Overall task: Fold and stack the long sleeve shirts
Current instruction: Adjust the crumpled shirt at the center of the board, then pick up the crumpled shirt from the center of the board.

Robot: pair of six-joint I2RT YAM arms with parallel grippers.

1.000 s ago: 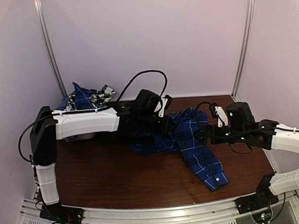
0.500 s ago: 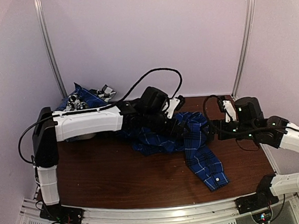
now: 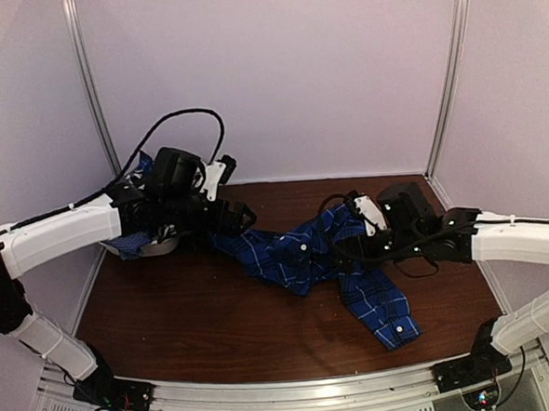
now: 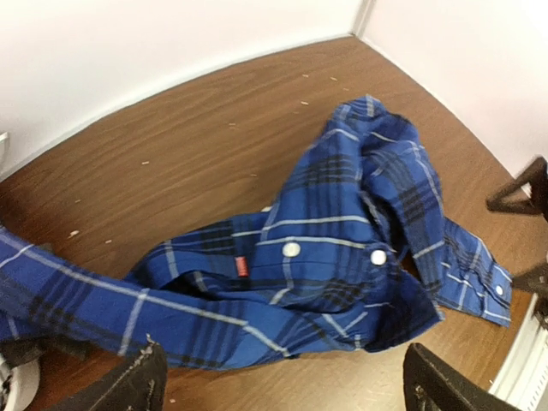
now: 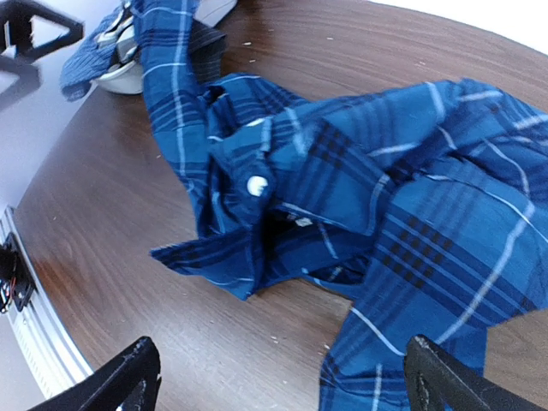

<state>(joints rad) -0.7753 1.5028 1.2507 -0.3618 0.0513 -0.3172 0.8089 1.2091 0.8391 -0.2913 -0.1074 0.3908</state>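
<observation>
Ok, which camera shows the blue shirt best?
The top view: it alone shows nearly the whole blue shirt, stretched across the table with one cuff toward the near edge. The left wrist view shows its buttoned middle, cropped at the left. The right wrist view shows a crumpled part, cropped at the right.

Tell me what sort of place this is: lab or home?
Probably a lab robot cell: plain walls, metal corner post, left arm and right arm based on a rail along the table.
</observation>
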